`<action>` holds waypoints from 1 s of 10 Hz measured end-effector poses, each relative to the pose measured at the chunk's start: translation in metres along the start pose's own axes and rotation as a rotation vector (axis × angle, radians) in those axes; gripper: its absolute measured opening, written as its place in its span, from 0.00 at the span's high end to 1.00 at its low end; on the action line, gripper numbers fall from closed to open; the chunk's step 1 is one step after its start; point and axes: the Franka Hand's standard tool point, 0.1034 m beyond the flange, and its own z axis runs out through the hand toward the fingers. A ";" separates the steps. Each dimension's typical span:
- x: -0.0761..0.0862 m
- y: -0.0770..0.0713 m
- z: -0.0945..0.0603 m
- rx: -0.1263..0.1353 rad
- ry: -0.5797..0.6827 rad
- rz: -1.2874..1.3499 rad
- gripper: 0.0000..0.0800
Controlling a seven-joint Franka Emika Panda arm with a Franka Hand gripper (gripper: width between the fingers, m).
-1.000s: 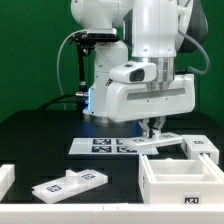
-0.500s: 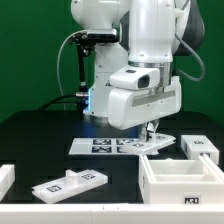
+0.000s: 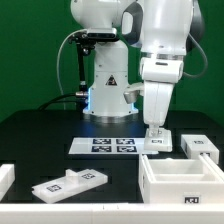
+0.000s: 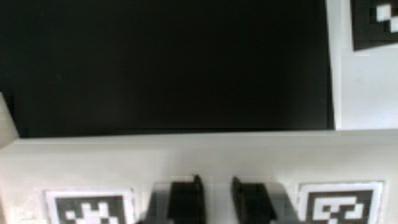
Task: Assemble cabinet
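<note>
My gripper (image 3: 157,131) points straight down just to the exterior view's right of the marker board (image 3: 104,146). It is shut on a small white cabinet panel (image 3: 161,143) that is held a little above the table. In the wrist view the two dark fingers (image 4: 178,203) stand close together around my gripper's middle (image 4: 214,192), set into the panel (image 4: 196,160) with a marker tag on each side. The open white cabinet box (image 3: 186,181) stands at the front right. A white block (image 3: 200,147) lies behind it.
A flat tagged panel (image 3: 68,183) lies at the front left, and another white piece (image 3: 5,180) sits at the left edge. The robot base (image 3: 108,80) and a black cable stand behind. The table is black.
The wrist has turned less than a quarter turn and the arm now stands upright. The panel under the fingers has turned with it and now looks shorter in the exterior view.
</note>
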 end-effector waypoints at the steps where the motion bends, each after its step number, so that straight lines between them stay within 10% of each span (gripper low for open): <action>1: -0.001 0.000 0.000 -0.002 -0.006 -0.081 0.92; 10: 0.033 0.019 -0.009 -0.066 -0.047 -0.221 0.92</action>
